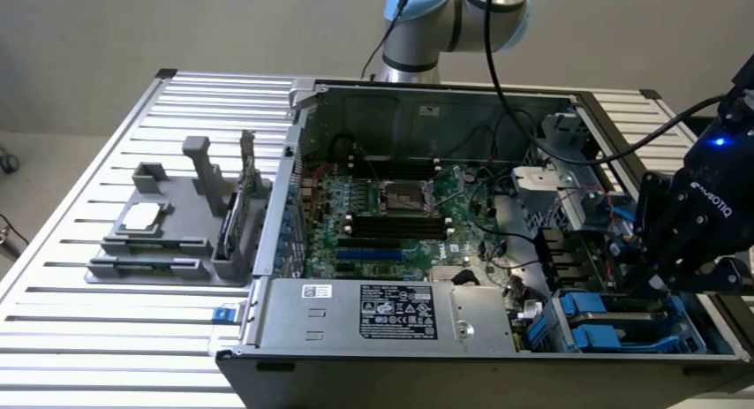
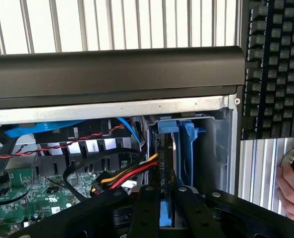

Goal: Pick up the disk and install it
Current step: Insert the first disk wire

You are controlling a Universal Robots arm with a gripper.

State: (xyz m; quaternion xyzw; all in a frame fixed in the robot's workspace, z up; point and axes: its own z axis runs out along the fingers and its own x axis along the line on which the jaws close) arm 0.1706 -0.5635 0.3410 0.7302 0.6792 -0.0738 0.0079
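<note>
Exterior view: open computer case (image 1: 309,100) lying on its side on a slatted metal table (image 1: 71,206), motherboard (image 1: 395,216) exposed at its middle and the grey power-supply box (image 1: 401,312) along the near wall. At the case's corner toward the exterior view's right, black gripper (image 1: 648,281) lowered over the blue drive bays (image 1: 619,329), robot arm base (image 1: 454,20) rising behind the case's far wall. On the table toward the exterior view's left, grey parts holder (image 1: 177,237) carrying a small square processor chip (image 1: 139,217).

Wrist view: gripper (image 2: 166,218) with fingers (image 2: 144,213) drawn close together, pinching the blue-framed disk (image 2: 166,158) edge-on between them. Disk standing upright, partway down into the bay, just beside a blue plastic carrier (image 2: 189,148) and the silver bay wall (image 2: 221,148). Red, yellow and black power wires (image 2: 127,176) crossing close to the slot, a blue cable (image 2: 37,130) further along under the case's dark rim (image 2: 112,69). Beyond the case, a black keyboard (image 2: 275,64) and a person's hand (image 2: 293,186) resting on the table.

Judged progress: pick-up done, disk carried to the bay and entering its slot; full seating and release not yet done.
</note>
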